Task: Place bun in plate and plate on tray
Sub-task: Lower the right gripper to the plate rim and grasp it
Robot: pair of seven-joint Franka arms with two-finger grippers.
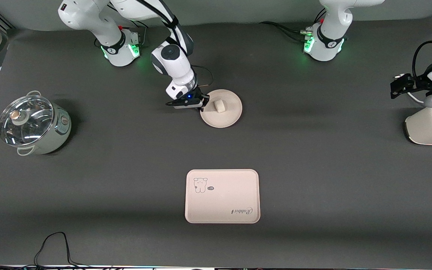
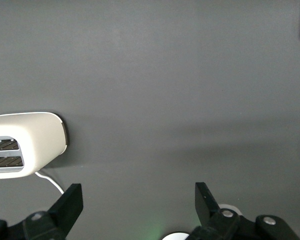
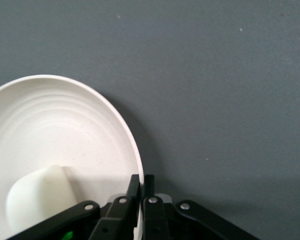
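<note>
My right tool [image 1: 202,106] was down at the rim of the round, pale cream-pink shallow plate [image 1: 228,116], and my right wrist view showed its two black fingers [image 3: 134,192] pinched together with the thin raised rim of the plate [image 3: 117,115] caught between them, so it had the plate by its edge at the side toward the right arm's end of the dark grey tabletop [image 1: 313,157]. The plate looked plain and unmarked, with faint concentric rings stepping down toward its middle. On it sat the small off-white bun [image 1: 219,105], a short rounded lump with a smooth, plain surface, far smaller than the plate; up close the bun [image 3: 37,197] lay just beside my closed fingers without touching them. The pale cream-pink rectangular tray [image 1: 222,196] with rounded corners lay flat on the tabletop, nearer to the front camera than the plate and well apart from it, with a small cartoon animal drawn in one corner and a "Rabbit" script in the corner diagonal to it. My left tool [image 2: 135,200] waited with its fingers spread wide and nothing between them, hanging over bare tabletop near the white toaster [image 2: 25,147] at the left arm's end. A pale green pot with a glass lid [image 1: 32,125] stood at the right arm's end.
</note>
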